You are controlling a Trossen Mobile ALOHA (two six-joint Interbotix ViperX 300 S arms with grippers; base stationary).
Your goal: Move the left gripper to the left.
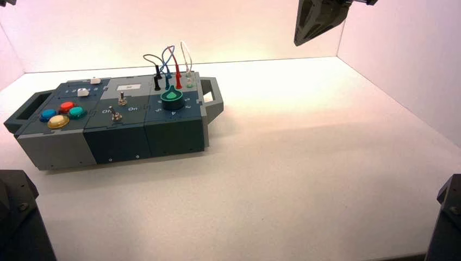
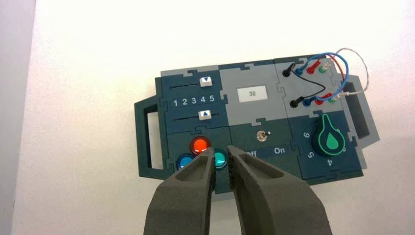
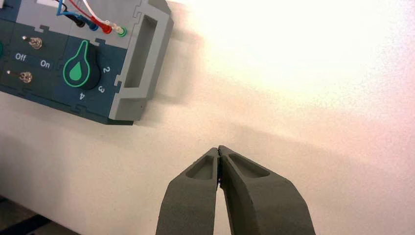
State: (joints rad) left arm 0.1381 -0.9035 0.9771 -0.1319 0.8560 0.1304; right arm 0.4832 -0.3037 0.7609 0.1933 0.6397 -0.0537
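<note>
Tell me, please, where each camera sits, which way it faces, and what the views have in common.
High view: above and behind the arms, looking down at the box; the right gripper shows at the top, dark arm parts in the lower corners.
Left wrist view: on the left arm, facing down over the box; the left gripper shows.
Right wrist view: on the right arm, facing down at the table beside the box's knob end; the right gripper shows.
Both wrist views share the knob and wires.

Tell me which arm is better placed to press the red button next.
Left, most likely: in its wrist view, the left pincer shows beside the red button, while the right pincer hangs well right of the box.
</note>
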